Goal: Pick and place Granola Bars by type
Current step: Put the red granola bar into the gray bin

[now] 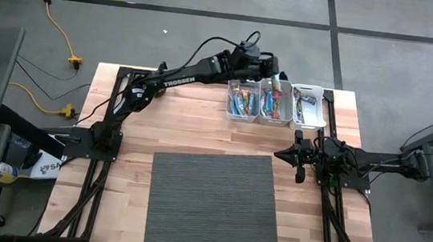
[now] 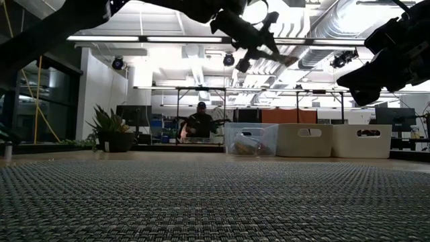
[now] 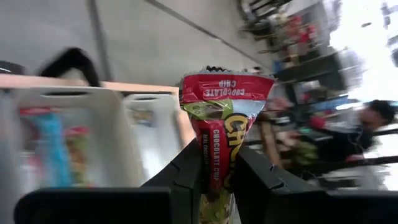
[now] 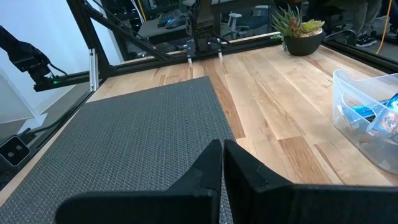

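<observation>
My left gripper (image 1: 276,72) hovers above the middle of the row of three small bins and is shut on a granola bar (image 3: 224,106) in a red and green wrapper. In the low view it (image 2: 259,42) hangs high over the bins. The clear bin (image 1: 243,100) and the middle bin (image 1: 276,101) hold several bars in blue, red and green wrappers; the right bin (image 1: 309,105) holds a few. My right gripper (image 4: 222,149) is shut and waits at the mat's right edge (image 1: 284,155). My left gripper pinches the granola bar between its two fingers (image 3: 252,177), across the bar's width on its middle part (image 3: 219,158). The bar's red crimped end (image 3: 225,84) sticks out past the fingertips. The bar is lifted clear, above the bins.
A grey woven mat (image 1: 214,201) covers the near middle of the wooden table (image 1: 144,121). A potted plant (image 4: 301,28) stands on the table's far left part. A person (image 2: 200,122) sits in the room behind. Cables and a yellow cord (image 1: 60,36) lie on the floor.
</observation>
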Tool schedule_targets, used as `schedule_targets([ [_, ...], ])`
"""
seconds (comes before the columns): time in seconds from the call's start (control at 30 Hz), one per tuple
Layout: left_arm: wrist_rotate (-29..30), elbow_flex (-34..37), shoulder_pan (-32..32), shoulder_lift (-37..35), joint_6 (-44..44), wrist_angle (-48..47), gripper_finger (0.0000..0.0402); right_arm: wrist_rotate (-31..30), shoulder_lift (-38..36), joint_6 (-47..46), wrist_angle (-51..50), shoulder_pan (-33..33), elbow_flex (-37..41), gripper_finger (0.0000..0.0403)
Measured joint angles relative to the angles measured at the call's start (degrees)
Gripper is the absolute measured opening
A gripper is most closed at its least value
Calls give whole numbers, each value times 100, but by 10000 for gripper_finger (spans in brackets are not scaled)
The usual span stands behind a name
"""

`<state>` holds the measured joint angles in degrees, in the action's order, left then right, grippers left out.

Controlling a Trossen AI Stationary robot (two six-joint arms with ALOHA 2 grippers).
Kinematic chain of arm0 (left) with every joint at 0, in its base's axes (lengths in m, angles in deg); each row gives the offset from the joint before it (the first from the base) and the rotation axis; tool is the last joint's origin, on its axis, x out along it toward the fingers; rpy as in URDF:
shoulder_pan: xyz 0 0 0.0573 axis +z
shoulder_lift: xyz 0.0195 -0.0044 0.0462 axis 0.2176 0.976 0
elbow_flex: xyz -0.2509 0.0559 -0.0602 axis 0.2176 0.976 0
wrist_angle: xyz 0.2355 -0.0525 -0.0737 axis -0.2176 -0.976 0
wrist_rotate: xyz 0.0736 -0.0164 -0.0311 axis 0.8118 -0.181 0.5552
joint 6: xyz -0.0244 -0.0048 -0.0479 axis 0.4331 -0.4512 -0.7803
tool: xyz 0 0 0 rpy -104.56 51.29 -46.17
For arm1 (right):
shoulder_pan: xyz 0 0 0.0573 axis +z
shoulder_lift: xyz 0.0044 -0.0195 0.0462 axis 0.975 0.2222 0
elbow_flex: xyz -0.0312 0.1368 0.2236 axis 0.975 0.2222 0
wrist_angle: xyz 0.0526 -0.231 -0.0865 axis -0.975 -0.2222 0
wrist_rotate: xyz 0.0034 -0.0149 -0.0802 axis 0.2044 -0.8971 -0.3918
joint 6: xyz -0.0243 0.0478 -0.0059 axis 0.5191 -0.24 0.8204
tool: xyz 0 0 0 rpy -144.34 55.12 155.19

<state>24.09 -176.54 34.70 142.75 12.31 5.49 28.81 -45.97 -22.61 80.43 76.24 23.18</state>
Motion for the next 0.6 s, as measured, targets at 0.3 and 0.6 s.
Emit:
schedule_targets([
  [0.3, 67, 2, 42, 443, 792, -99, 66, -2, 0, 0, 0, 1, 0, 0],
  [0.6, -20, 9, 36, 1022, 1325, 30, 66, 0, 0, 0, 2, 1, 0, 0],
])
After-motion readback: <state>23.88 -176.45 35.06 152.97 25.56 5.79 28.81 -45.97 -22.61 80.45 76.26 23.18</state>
